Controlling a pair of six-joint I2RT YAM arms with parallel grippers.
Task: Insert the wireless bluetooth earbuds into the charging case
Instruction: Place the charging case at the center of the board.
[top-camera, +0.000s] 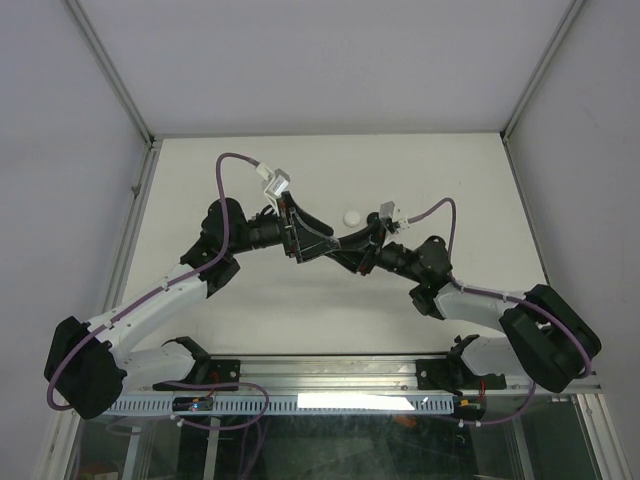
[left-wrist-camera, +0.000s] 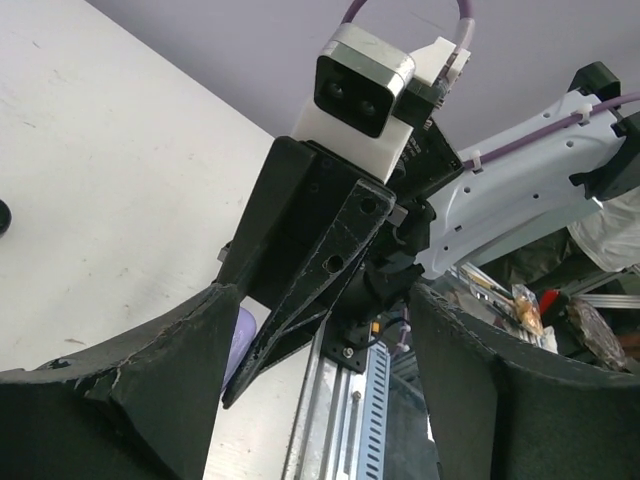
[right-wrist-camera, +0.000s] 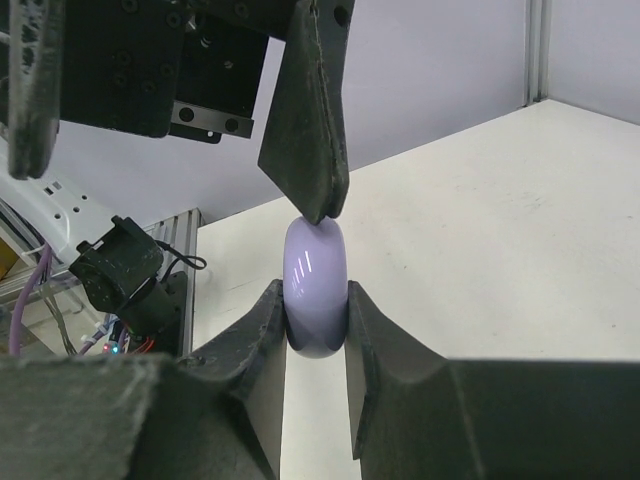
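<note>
My right gripper (right-wrist-camera: 316, 305) is shut on a lavender round case (right-wrist-camera: 316, 275), held on edge above the table. It is the disc-like case, not a bud. My left gripper (left-wrist-camera: 320, 300) is open and faces the right one. One of its fingers (right-wrist-camera: 310, 130) touches the top rim of the case. A sliver of the case shows in the left wrist view (left-wrist-camera: 240, 338) beside the right gripper's black finger (left-wrist-camera: 320, 270). In the top view both grippers (top-camera: 325, 243) meet at mid-table. No earbud shows clearly.
A small white round piece (top-camera: 351, 216) lies on the table just behind the grippers; I cannot tell whether it is a case or a bud. A dark object (left-wrist-camera: 3, 215) shows at the left wrist view's left edge. The aluminium rail (top-camera: 330, 372) runs along the near edge.
</note>
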